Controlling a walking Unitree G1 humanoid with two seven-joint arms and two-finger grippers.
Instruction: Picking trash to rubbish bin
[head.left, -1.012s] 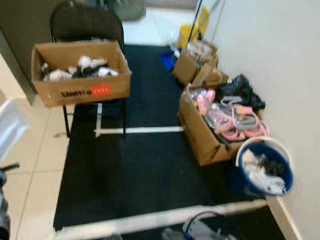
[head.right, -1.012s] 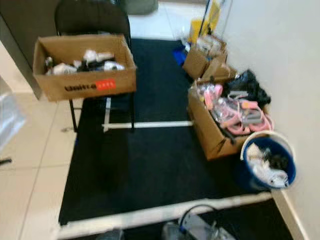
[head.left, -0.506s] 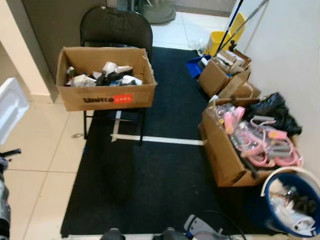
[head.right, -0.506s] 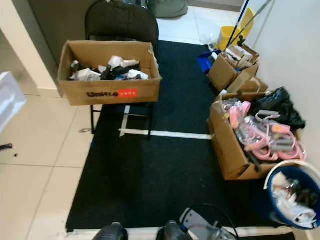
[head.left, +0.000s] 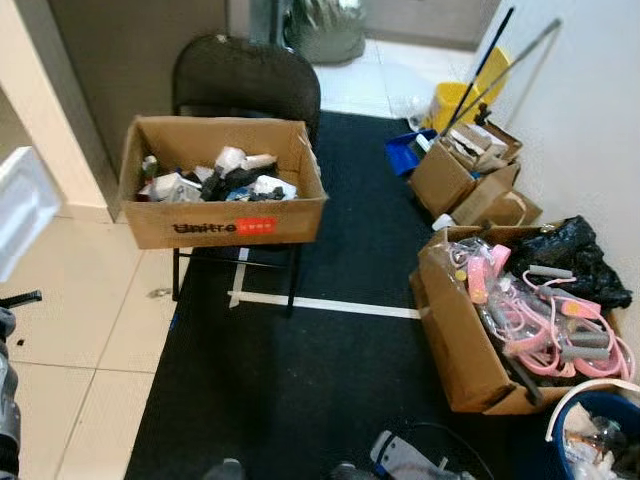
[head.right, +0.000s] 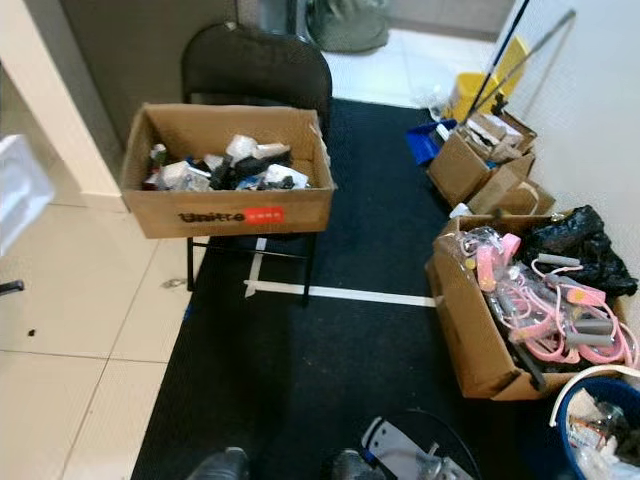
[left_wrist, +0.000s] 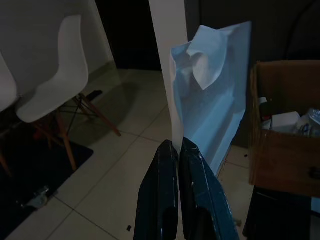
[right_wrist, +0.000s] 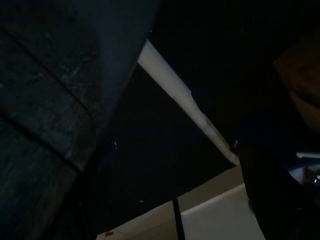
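Left wrist view: the left gripper (left_wrist: 176, 145) is clenched on a pale blue bag (left_wrist: 212, 102), its two fingers pressed together on the bag's lower edge, the bag standing up above them in the centre of the frame. Behind it are a white pillar (left_wrist: 167, 55), a white chair (left_wrist: 52, 85) at left and a cardboard box (left_wrist: 285, 145) at right. In the left eye view the bag (head.left: 22, 205) shows as a pale sheet at the left edge, over the tiled floor (head.left: 70, 330). At upper centre an open box (head.left: 222, 180) of mixed items sits on a black chair (head.left: 247, 75). A black mat (head.left: 310, 380) with a white tape line (head.left: 325, 305) covers the middle. At right, a box (head.left: 475, 335) holds pink items (head.left: 545, 320), with a black bag (head.left: 575, 260) behind it against the wall. The blue bin (head.left: 600, 440), with a white rim and already holding rubbish, sits in the lower right corner, well apart from the pale bag. Two smaller boxes (head.left: 465, 170) and a yellow bucket (head.left: 452, 100) stand at upper right. Right wrist view is very dark; the right gripper's state cannot be told.
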